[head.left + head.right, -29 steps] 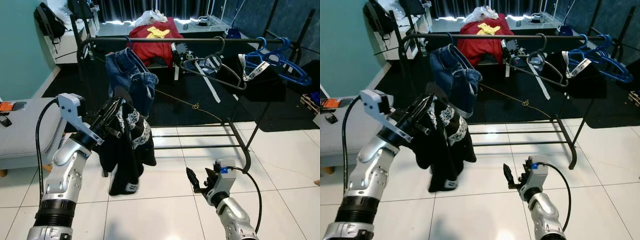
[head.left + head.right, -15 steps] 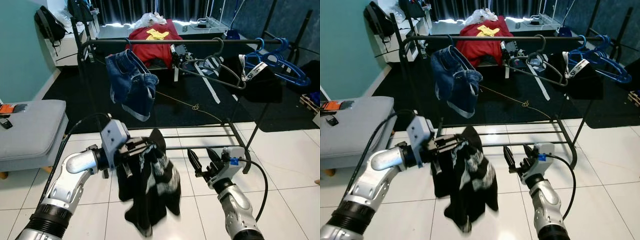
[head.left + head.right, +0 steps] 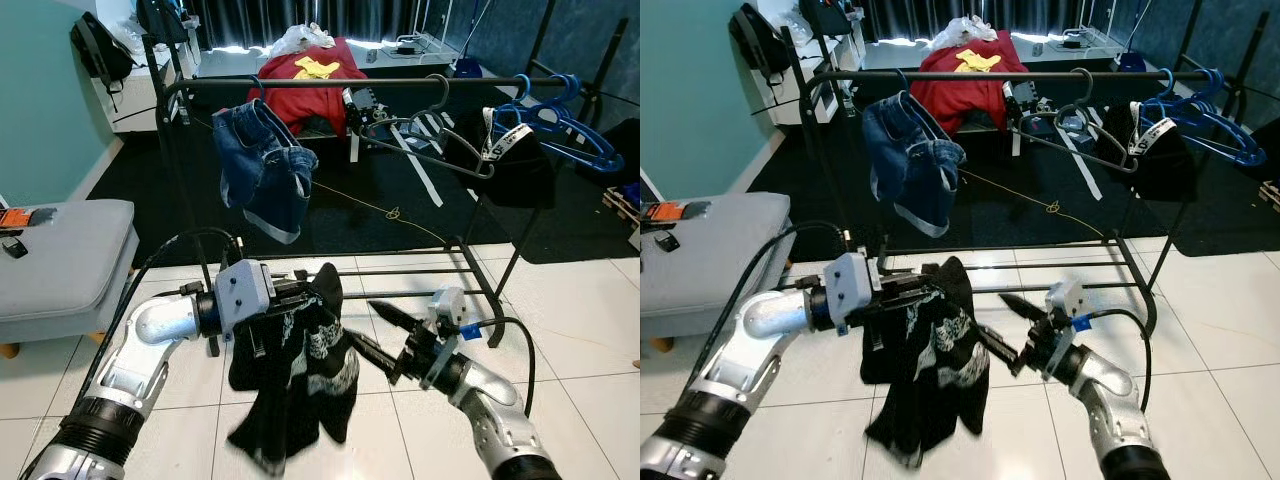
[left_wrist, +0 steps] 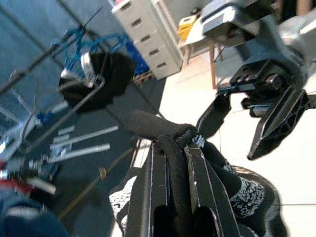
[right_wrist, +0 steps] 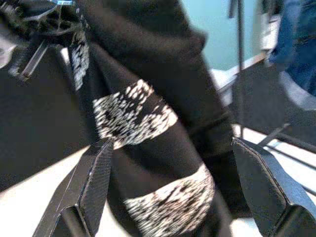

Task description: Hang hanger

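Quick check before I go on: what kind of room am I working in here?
Most likely a bedroom or laundry corner in a home: a black clothes rack with blue hangers and denim shorts on it, a grey cushioned bench, white tiled floor.

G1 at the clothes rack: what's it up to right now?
The left claw is shut on a black patterned garment, holding it up in front of the rack. The right claw is open and reaching toward the garment from the other side. Denim shorts and several hangers hang on the rack's rail; the garment isn't on it yet.
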Controlling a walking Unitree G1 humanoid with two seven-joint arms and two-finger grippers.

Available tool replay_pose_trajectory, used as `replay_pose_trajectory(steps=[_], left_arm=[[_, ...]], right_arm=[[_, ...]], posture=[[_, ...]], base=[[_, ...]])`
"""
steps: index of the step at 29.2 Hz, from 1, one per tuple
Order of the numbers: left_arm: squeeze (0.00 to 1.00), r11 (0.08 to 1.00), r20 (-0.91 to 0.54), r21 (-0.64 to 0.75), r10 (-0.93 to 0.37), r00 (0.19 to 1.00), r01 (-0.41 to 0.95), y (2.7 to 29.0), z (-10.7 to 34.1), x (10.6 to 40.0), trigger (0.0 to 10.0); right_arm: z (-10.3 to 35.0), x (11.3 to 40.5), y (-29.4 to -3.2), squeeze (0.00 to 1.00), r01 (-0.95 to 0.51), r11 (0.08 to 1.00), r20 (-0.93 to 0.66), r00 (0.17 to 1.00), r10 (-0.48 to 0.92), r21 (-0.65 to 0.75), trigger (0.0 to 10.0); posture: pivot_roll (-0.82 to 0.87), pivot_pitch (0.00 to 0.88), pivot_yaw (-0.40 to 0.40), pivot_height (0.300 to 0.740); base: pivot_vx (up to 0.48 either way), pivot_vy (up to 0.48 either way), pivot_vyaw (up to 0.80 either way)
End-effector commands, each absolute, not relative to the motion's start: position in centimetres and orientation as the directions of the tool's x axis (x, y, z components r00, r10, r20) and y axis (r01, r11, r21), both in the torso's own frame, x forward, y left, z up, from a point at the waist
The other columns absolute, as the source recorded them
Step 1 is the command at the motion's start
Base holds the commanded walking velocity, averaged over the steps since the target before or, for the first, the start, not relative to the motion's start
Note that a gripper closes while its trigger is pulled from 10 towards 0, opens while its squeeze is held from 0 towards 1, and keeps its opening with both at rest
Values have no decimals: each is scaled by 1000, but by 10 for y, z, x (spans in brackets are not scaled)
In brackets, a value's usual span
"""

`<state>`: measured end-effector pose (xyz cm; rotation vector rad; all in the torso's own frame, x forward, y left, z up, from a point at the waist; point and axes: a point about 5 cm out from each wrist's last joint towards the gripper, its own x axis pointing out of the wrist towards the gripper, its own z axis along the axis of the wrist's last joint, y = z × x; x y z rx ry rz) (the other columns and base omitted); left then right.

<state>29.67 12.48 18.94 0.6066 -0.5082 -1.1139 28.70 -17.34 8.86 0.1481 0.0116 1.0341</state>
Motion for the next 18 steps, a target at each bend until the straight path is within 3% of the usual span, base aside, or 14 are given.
replay_pose_trajectory(steps=[1,5,6,7,9,10,18], left_arm=[[0,266,81,725,-949,304,635,122,198,293,10000],[0,223,61,748,-961,269,625,120,199,290,10000],[0,201,41,754,-965,261,625,120,197,290,10000],[0,187,28,758,-966,255,624,121,196,289,10000],[0,171,8,761,-967,255,625,122,194,289,10000],[0,163,-5,762,-966,257,626,123,192,289,10000],[0,157,4,769,-971,241,619,123,191,287,10000]], right_arm=[[88,287,-175,1000,-869,477,44,486,873,130,10000],[92,293,-183,1000,-860,503,33,508,861,88,10000],[97,296,-186,902,-858,510,33,513,858,60,10000],[100,297,-188,384,-858,511,33,512,858,44,10000],[105,298,-190,384,-861,507,38,508,861,27,10000],[111,296,-191,0,-871,492,41,491,870,2,10000],[115,287,-189,0,-909,414,-1,414,910,-39,10000]], posture=[[64,31,39,740],[70,22,31,740],[70,22,31,740],[70,22,31,740],[74,17,29,740],[73,16,26,740],[63,15,41,740]], base=[[0,0,0],[0,0,0],[0,0,0],[0,0,0],[0,0,0],[0,0,0],[0,0,0]])
